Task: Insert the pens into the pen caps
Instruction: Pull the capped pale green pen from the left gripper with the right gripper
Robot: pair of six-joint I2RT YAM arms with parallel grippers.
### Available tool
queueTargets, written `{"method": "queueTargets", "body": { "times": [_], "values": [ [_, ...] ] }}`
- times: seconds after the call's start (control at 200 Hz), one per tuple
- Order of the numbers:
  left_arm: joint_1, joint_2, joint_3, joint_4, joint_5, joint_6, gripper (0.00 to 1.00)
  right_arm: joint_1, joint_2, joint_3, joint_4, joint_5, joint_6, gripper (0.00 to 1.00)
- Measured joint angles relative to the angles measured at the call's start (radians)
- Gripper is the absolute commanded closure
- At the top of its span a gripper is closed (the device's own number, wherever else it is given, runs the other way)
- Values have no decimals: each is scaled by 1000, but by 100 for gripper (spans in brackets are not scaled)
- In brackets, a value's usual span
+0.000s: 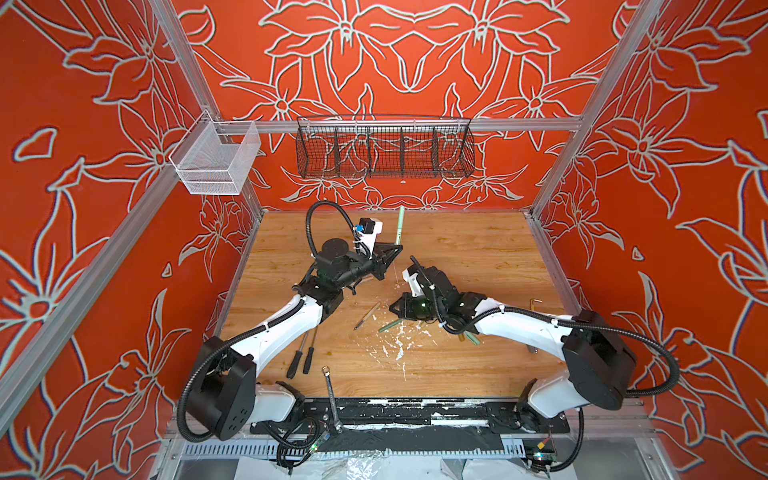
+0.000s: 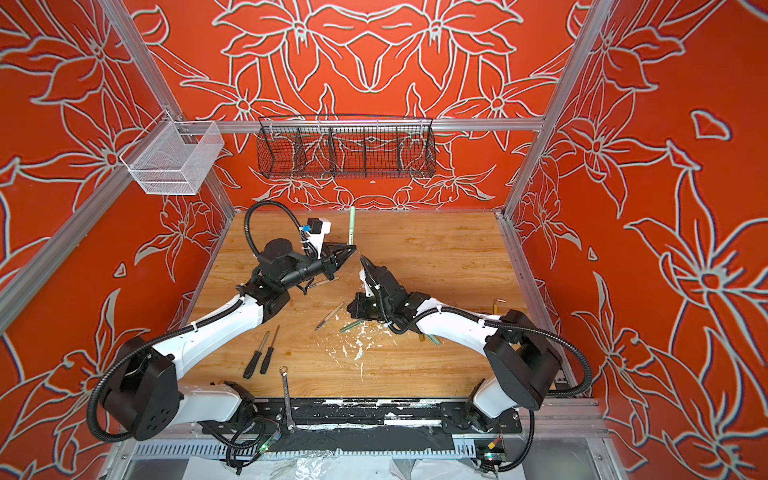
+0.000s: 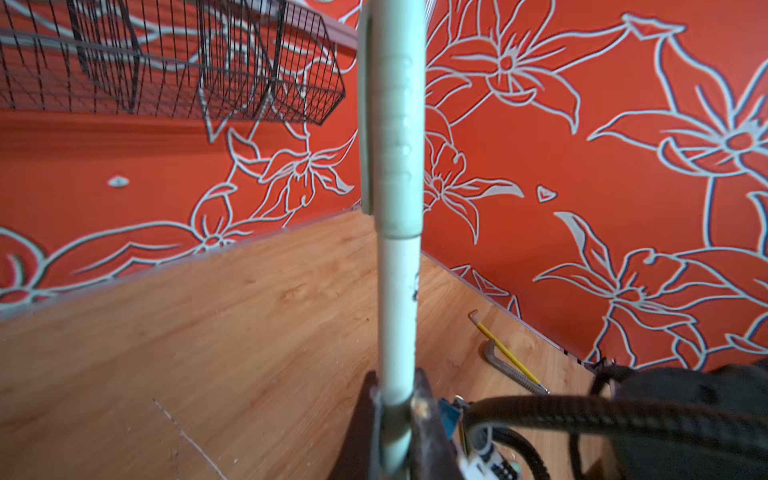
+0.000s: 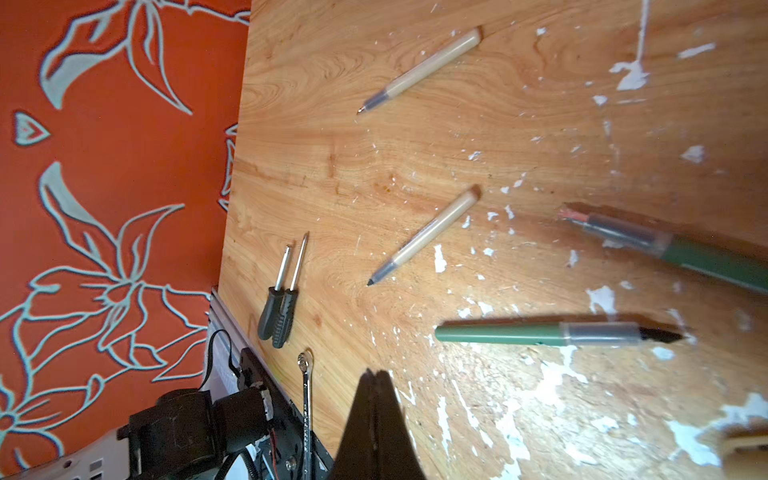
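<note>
Pen (image 3: 397,291) with cap (image 3: 392,124) on stands clamped in left gripper (image 3: 395,395); right gripper (image 4: 376,376), closed empty, hangs near a loose green pen (image 4: 498,333).

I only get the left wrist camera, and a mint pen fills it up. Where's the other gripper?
Observer: The right gripper is shut and empty, over the table, apart from your mint pen.
Operator: Are more pens near it?
Observer: Yes. A green pen lies flat just ahead of it, uncapped.
Operator: Any beige ones?
Observer: A beige pen lies uncapped, roughly between the green pen and two screwdrivers.
</note>
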Motion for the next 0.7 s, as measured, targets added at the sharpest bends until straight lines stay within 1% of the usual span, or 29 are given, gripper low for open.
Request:
{"method": "queueTargets", "body": {
  "times": [0.095, 0.175, 0.22, 0.255, 0.31, 0.37, 0.425, 0.545, 0.7],
  "values": [
    [0, -19, -35, 14, 2, -4, 100, -23, -23, 14, -17, 6, -37, 100],
    [0, -31, -70, 11, 2, -5, 100, -42, -78, 16, -22, 12, -80, 84],
    [0, -38, -90, 4, 3, -8, 100, -51, -117, 17, -22, 12, -118, 69],
    [0, -46, -103, -5, 6, -8, 100, -58, -151, 19, -22, 11, -142, 61],
    [0, -62, -118, -24, 19, -8, 100, -71, -205, 22, -18, 9, -173, 50],
    [0, -85, -133, -41, 45, -7, 100, -85, -251, 29, -12, -4, -209, 44],
    [0, -109, -147, -54, 74, -6, 100, -102, -280, 40, -6, -18, -245, 41],
    [-1, -158, -177, -69, 155, -3, 100, -140, -306, 57, 16, -62, -277, 39],
    [-5, -177, -193, -76, 239, -4, 100, -161, -307, 66, 35, -116, -294, 39]
  ]
}}
